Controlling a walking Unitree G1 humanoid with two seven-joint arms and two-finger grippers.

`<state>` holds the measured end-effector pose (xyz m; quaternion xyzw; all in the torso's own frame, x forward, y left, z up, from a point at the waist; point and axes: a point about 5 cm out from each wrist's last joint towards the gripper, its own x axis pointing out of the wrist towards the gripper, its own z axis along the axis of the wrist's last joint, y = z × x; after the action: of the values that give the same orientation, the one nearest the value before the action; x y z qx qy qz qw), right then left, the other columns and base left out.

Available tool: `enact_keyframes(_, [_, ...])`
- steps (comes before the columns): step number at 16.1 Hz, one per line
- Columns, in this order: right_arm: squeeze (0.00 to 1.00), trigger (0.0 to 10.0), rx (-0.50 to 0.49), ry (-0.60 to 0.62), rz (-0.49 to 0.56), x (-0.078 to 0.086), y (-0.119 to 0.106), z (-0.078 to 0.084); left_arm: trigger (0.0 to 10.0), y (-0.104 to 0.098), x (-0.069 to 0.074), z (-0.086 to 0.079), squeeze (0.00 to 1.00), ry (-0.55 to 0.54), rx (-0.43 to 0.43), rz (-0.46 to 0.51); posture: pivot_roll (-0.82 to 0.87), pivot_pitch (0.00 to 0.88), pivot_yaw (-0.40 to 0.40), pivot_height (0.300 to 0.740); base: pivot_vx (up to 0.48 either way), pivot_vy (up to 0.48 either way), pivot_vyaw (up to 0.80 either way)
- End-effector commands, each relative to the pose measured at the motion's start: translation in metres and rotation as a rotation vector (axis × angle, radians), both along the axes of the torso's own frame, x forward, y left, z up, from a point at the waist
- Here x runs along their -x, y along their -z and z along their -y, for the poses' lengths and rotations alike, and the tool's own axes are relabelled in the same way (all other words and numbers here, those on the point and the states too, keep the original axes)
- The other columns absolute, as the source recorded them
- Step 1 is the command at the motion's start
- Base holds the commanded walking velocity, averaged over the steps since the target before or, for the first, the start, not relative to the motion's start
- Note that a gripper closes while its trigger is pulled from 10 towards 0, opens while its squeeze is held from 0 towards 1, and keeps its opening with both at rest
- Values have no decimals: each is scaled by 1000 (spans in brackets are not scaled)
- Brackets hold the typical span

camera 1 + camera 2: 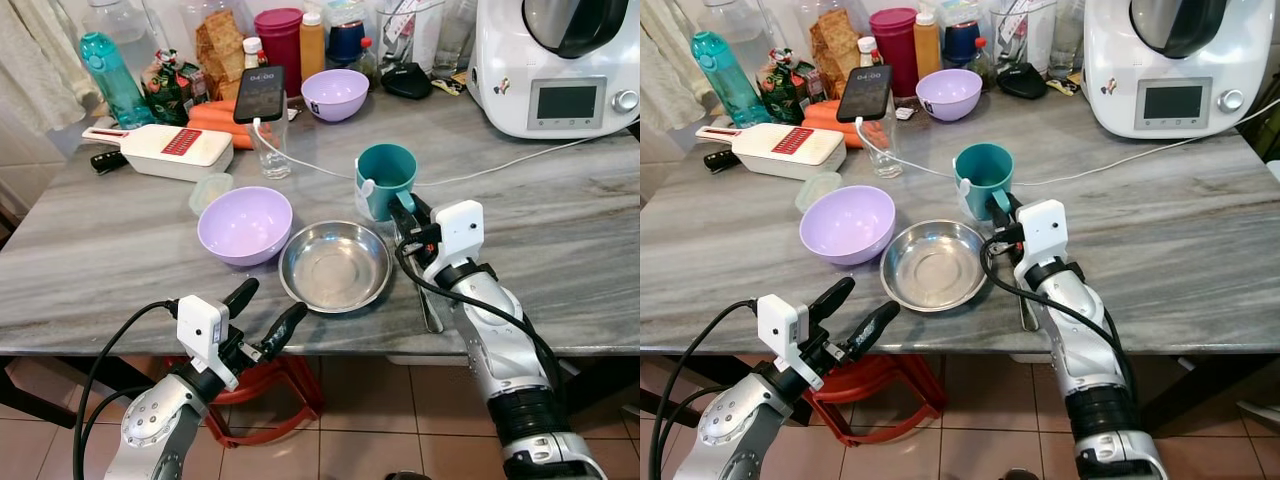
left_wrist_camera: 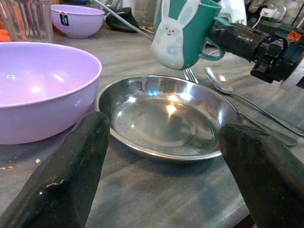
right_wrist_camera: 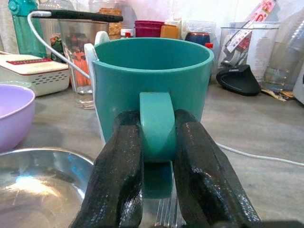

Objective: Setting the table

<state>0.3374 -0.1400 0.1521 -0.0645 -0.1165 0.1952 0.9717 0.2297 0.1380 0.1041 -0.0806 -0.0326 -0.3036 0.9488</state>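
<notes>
I see the grey marble table (image 1: 560, 250) with its near edge running across my view; its 3 o'clock half is bare apart from a white cable, while the far edge is crowded with bottles, jars and a white kitchen machine (image 1: 555, 65). A large lilac bowl (image 1: 245, 225) sits at 10 o'clock of the steel dish (image 1: 335, 265), just beside it. My left gripper (image 1: 262, 312) hangs off the near edge at 7 o'clock of the dish, fingers spread wide, holding nothing. My right gripper (image 3: 159, 156) pinches the handle of the teal mug (image 1: 385, 180), which is held in the air at 1 o'clock of the dish. The mug is upright, with a white rabbit figure on its side. A fork and spoon (image 2: 247, 102) lie at 3 o'clock of the dish.
</notes>
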Motion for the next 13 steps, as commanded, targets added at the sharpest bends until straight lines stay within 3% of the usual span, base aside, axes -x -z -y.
enact_keyframes(1, [0,10000,-1,-27,19,-2,-4,-5,10000,-1,2,-1,0,0,-15,-3,-38,109,116,740,0,0,0])
enact_keyframes(13, [0,10000,9,-34,-1,-7,6,-7,10000,0,1,0,0,1,-15,-5,-33,106,117,740,0,0,0])
